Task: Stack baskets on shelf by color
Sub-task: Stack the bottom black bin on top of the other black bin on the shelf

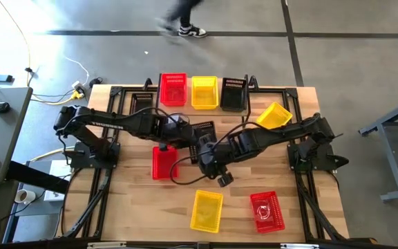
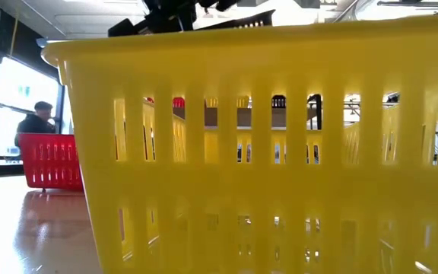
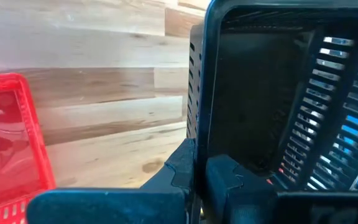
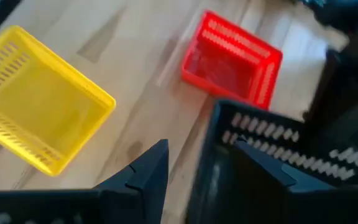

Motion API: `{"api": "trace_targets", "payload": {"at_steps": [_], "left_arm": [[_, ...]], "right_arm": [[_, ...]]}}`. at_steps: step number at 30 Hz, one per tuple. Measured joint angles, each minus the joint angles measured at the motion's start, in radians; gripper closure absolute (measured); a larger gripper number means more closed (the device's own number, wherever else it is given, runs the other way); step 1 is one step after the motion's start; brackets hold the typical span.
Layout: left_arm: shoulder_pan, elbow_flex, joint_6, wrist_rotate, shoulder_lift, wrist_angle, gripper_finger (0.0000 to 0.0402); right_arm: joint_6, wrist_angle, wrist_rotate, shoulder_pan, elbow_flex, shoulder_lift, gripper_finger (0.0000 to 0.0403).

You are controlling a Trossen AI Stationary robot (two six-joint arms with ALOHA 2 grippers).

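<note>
Two claws meet mid-tabletop point(image 1: 137, 207): left claw point(image 3: 199, 177) clenched on black basket point(image 3: 260, 93) rim, right claw point(image 4: 197, 171) released astride it. No legible writing.

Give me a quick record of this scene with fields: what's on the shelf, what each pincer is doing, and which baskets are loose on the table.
shelf: red basket, yellow basket, black basket in a row
left pincer: shut on the rim of a black basket at table centre
right pincer: open, astride that basket's wall
loose baskets: red, yellow, red, yellow, black
</note>
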Motion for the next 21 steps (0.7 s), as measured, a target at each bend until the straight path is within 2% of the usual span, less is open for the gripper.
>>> {"api": "trace_targets", "payload": {"at_steps": [7,12,14,21], "left_arm": [[0.017,-0.001,0.039,0.035,0.0,0.033,0.0399],[0.035,-0.002,0.068,0.069,0.001,0.091,0.0399],[0.035,-0.002,0.068,0.071,0.001,0.114,0.0399],[0.04,0.0,0.104,0.094,0.0,0.145,0.0399]], "right_arm": [[0.045,-0.08,0.017,-0.02,0.0,0.0,0.0245],[0.071,-0.114,0.068,-0.021,0.0,-0.003,0.0245],[0.077,-0.141,0.055,-0.024,0.0,-0.003,0.0247],[0.136,-0.18,0.037,-0.037,-0.001,0.001,0.0296]]}}
